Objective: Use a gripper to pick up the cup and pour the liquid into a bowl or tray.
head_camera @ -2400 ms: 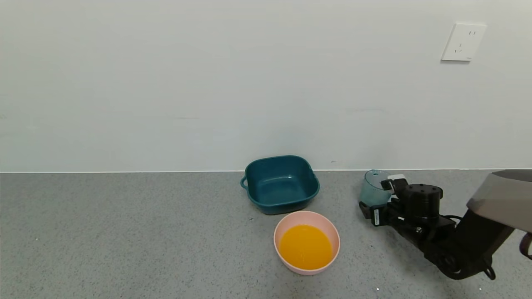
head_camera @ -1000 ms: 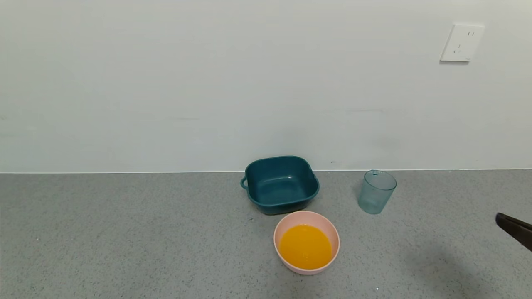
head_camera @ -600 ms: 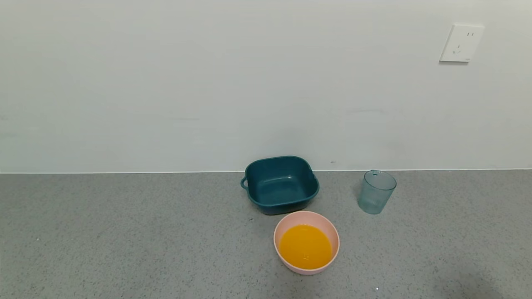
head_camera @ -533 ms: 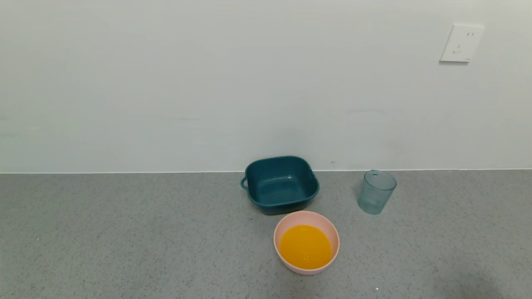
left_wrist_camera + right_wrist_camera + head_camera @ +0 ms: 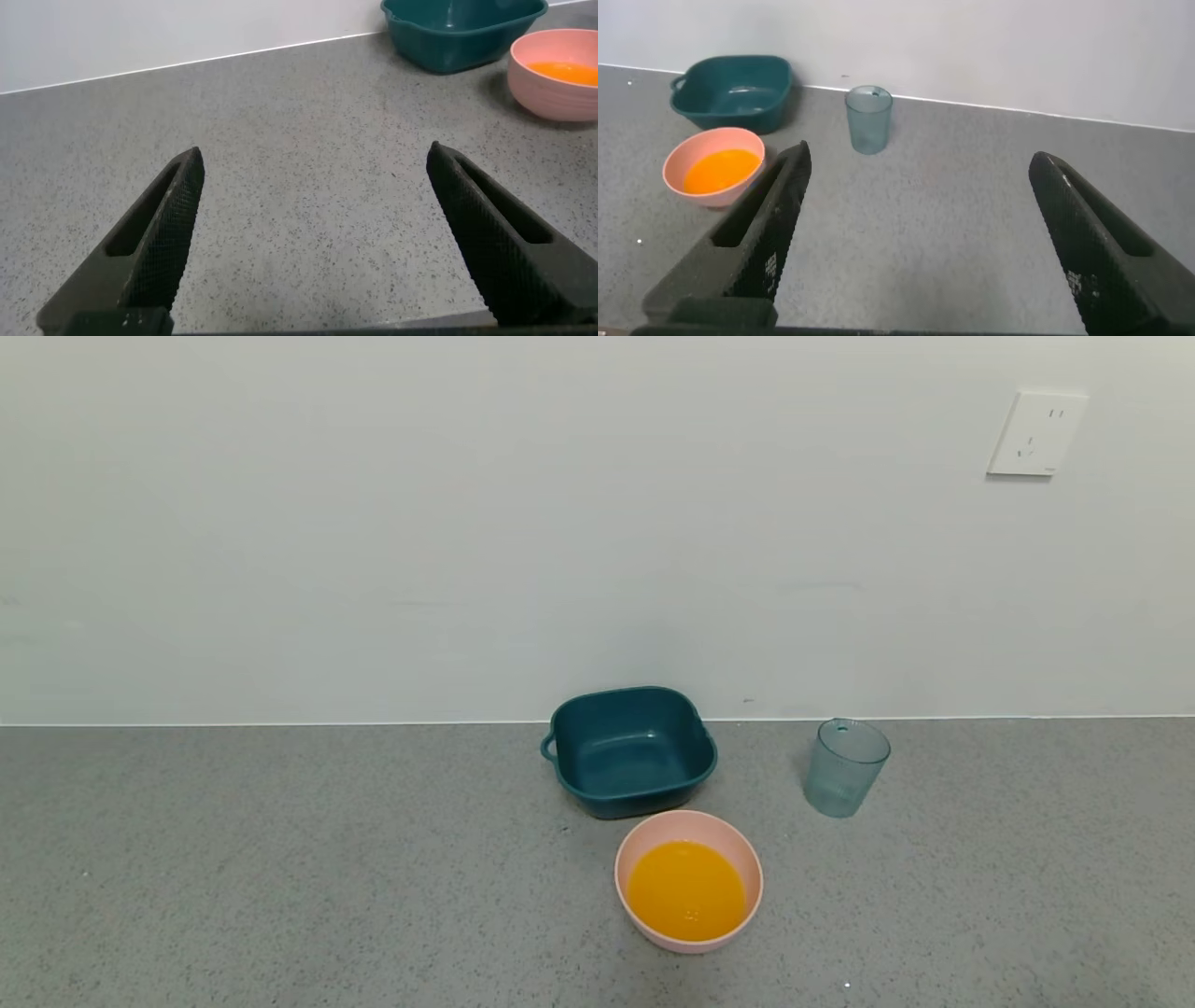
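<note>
The translucent blue-green cup (image 5: 846, 767) stands upright and looks empty on the grey counter near the wall, right of the bowls; it also shows in the right wrist view (image 5: 868, 119). The pale pink bowl (image 5: 630, 851) holds the orange liquid (image 5: 686, 890), also seen in the right wrist view as bowl (image 5: 682, 159) and liquid (image 5: 720, 170). My right gripper (image 5: 920, 159) is open and empty, pulled well back from the cup. My left gripper (image 5: 313, 161) is open and empty over bare counter, left of the bowl (image 5: 551, 93). Neither gripper shows in the head view.
A dark teal square basin (image 5: 631, 751) stands empty behind the pink bowl, against the wall. A white wall socket (image 5: 1036, 432) is at the upper right. Grey counter (image 5: 280, 859) stretches to the left.
My right gripper has let go of the cup, drawn back to the right and left the head view. The cup stays standing where it was set. The bowls have not moved.
</note>
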{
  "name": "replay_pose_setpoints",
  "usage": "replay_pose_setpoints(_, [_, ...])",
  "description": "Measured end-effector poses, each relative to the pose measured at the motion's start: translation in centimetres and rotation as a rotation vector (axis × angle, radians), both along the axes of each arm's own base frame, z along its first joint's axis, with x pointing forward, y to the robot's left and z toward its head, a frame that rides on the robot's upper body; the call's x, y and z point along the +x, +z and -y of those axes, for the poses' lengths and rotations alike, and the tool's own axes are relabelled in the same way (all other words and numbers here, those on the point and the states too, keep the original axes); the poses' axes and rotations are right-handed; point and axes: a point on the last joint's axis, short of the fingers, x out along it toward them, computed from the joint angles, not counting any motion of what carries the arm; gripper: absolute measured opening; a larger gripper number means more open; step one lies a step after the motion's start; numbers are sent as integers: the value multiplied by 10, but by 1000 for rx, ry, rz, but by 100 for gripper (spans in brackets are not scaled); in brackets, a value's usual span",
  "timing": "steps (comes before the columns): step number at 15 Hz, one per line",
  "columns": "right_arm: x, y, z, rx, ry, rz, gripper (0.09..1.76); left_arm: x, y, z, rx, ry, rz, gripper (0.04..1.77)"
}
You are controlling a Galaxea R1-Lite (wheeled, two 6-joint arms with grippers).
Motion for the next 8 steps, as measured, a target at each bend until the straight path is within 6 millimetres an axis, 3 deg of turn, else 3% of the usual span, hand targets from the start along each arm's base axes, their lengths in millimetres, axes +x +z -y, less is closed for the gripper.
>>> replay_pose_setpoints(8, [-33, -20, 0, 28, -109, 34, 170, 0, 0, 0, 0, -1, 0, 172])
